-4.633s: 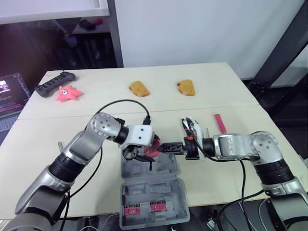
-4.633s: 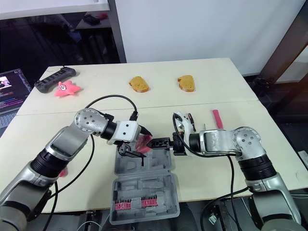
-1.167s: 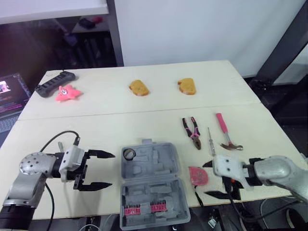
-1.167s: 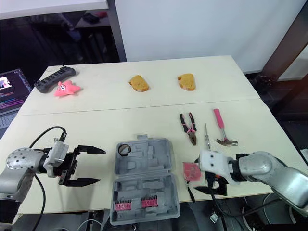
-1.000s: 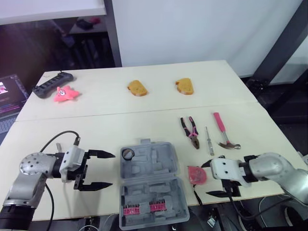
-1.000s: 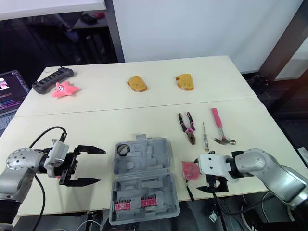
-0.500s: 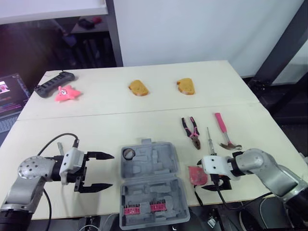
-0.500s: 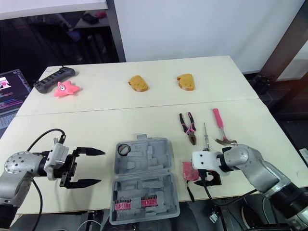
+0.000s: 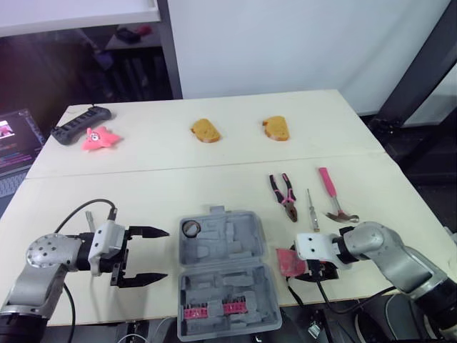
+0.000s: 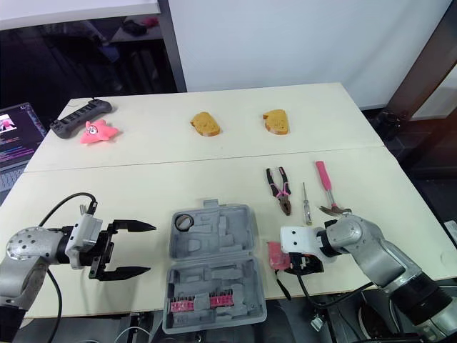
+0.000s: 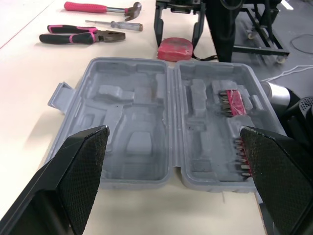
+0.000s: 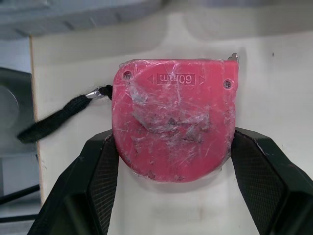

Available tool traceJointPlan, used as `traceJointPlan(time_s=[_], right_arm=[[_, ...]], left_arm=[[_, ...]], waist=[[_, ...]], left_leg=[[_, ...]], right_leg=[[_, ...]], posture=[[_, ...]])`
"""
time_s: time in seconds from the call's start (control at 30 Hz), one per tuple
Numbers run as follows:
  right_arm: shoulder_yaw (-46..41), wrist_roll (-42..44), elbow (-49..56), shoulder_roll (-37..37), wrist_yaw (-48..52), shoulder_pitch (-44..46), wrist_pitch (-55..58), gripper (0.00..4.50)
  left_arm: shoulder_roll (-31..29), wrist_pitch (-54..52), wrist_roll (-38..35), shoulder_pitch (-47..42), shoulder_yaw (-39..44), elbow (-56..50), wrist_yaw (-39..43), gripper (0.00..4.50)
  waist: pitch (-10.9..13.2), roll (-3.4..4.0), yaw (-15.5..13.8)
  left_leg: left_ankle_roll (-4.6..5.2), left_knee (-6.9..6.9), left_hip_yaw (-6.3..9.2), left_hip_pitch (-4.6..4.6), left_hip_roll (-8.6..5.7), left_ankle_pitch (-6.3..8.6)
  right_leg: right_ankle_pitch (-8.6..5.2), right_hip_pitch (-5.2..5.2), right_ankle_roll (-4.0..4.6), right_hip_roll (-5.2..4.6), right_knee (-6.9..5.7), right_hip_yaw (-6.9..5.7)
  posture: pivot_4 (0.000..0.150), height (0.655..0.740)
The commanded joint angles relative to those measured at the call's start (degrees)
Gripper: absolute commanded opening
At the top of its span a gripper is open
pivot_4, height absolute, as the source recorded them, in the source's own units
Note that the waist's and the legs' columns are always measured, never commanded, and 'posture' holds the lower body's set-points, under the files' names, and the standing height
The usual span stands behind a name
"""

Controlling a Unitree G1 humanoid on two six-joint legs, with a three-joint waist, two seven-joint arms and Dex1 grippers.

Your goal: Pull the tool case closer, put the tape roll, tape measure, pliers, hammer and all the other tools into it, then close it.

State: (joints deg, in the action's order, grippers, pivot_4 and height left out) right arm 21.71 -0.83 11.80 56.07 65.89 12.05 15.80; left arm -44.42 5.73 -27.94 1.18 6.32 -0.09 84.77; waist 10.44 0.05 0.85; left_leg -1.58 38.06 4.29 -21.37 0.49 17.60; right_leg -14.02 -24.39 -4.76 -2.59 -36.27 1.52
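The grey tool case (image 9: 223,246) lies open near the table's front edge, with the black tape roll (image 9: 190,229) in its far left corner. The red tape measure (image 12: 173,117) lies just right of the case (image 11: 142,122), by the edge. My right gripper (image 9: 296,263) has closed, and its fingers (image 12: 105,166) grip the tape measure on both sides. To the left of the case my left gripper (image 9: 166,254) stands open and holds nothing. Pliers (image 9: 284,196), a screwdriver (image 9: 311,207) and a pink-handled hammer (image 9: 332,193) lie beyond the right gripper.
Red bit holders (image 9: 207,310) sit in the case's near half. Two brown bread-like pieces (image 9: 205,131) (image 9: 275,128), a pink star toy (image 9: 100,137) and a black controller (image 9: 80,123) lie at the back. A laptop (image 9: 13,146) stands off the left side.
My right gripper has come down toward the front edge and closed on the tape measure. The left gripper has moved from over the case to the left of it, now wide open.
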Motion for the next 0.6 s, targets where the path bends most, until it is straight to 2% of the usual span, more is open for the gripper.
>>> traceJointPlan(time_s=[0.03,0.13,0.27,0.43,0.6], right_arm=[[-4.01,3.20,6.33,0.75,2.11,2.35,3.59,2.91],[-5.22,5.63,10.85,1.29,4.68,5.78,8.77,2.91],[-4.14,9.30,15.86,1.21,7.95,15.39,21.86,2.91],[6.77,6.32,13.84,-3.45,6.94,30.28,40.17,2.91],[19.42,1.58,9.05,-9.87,6.52,42.49,44.85,2.91]], left_arm=[[-0.36,1.08,-0.09,-0.50,0.95,-0.05,-0.18,4.50],[-0.25,1.16,0.12,-0.70,0.71,0.15,-0.42,4.50],[-0.09,1.12,0.46,-1.37,0.41,0.46,-0.80,4.50],[-0.04,1.53,1.08,-2.66,0.18,2.20,-0.76,4.50],[0.27,1.65,1.61,-4.36,-0.50,3.38,-1.14,4.50]], waist=[[0.00,0.00,0.03],[0.00,0.01,0.05],[0.01,0.01,-0.04],[0.00,0.02,0.20],[0.01,0.04,0.14]], left_leg=[[0.00,0.00,0.00,0.00,0.00,0.00],[0.00,0.00,0.01,0.01,0.00,0.00],[0.00,0.00,0.05,0.00,0.00,0.00],[0.00,0.00,0.09,0.01,0.01,0.00],[0.00,-0.02,0.10,-0.07,0.00,0.00]], right_leg=[[0.00,0.00,0.00,0.00,-0.01,0.00],[0.00,0.00,0.00,0.00,-0.02,0.00],[0.00,0.00,0.00,0.00,-0.02,-0.03],[0.00,-0.01,0.01,0.01,-0.03,-0.07],[0.00,-0.12,0.01,-0.01,-0.10,-0.10]], posture=[[0.150,0.7400],[0.150,0.7400],[0.150,0.7400],[0.150,0.7400],[0.150,0.7400]])
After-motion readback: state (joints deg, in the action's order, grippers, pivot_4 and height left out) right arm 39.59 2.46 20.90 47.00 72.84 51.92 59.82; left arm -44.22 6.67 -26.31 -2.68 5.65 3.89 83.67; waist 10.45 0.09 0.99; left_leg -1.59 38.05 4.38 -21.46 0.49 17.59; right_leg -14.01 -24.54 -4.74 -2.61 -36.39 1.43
